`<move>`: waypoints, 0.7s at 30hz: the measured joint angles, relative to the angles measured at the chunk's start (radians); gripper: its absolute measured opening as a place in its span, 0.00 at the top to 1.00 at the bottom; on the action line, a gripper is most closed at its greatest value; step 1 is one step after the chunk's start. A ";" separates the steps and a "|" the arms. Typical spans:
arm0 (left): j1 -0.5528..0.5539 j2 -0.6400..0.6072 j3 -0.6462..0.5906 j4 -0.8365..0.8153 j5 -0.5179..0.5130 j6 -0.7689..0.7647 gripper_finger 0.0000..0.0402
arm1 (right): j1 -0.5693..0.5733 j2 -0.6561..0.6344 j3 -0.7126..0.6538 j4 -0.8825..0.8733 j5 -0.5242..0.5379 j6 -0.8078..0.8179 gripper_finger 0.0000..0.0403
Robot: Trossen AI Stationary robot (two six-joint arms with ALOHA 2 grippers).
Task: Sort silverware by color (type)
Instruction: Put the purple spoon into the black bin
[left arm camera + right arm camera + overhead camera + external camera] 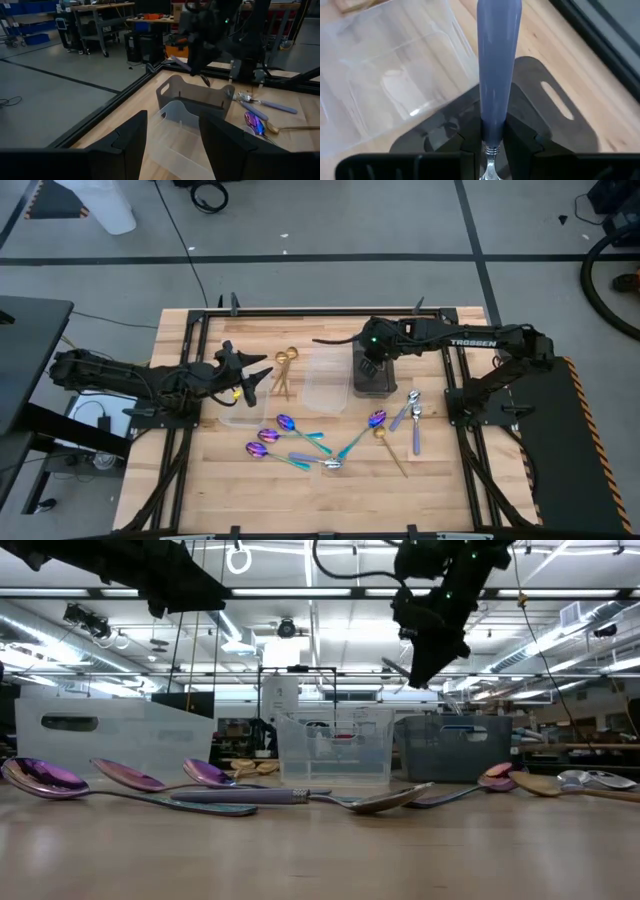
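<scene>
A utensil with a pale blue-lilac handle (498, 70) sits pinched between the fingers of the right gripper (492, 145), handle pointing forward and its metal neck just showing between the fingertips. The gripper hangs above the dark grey tray (372, 375) — the tray's handle slot lies to the right of the held utensil in the right wrist view.

On the wooden table (200, 480) the rest of the silverware is scattered: iridescent purple spoons (288, 423) with teal handles in front of the containers, a gold spoon (385, 438) among them, and silver utensils with lilac handles (415, 420) near the right arm's base. More gold pieces (284, 370) lie just beside the left gripper.

Two clear plastic containers — one (325, 383) touching the tray's side, another (245, 405) under the left arm — stand in a row with the tray.

The left gripper (262, 374) hovers over that second container, fingers spread wide with nothing between them.
</scene>
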 joint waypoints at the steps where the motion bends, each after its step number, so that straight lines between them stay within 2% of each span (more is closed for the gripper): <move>1: 0.000 0.000 0.000 0.000 0.000 0.000 0.53 | -0.009 0.000 -0.014 0.008 -0.011 0.000 0.82; 12: 0.000 0.000 0.000 -0.001 0.000 0.003 0.53 | -0.062 0.000 -0.150 0.112 -0.096 0.094 0.82; 21: 0.000 0.000 0.000 0.001 0.000 0.002 0.53 | -0.091 0.000 -0.277 0.260 -0.125 0.141 0.82</move>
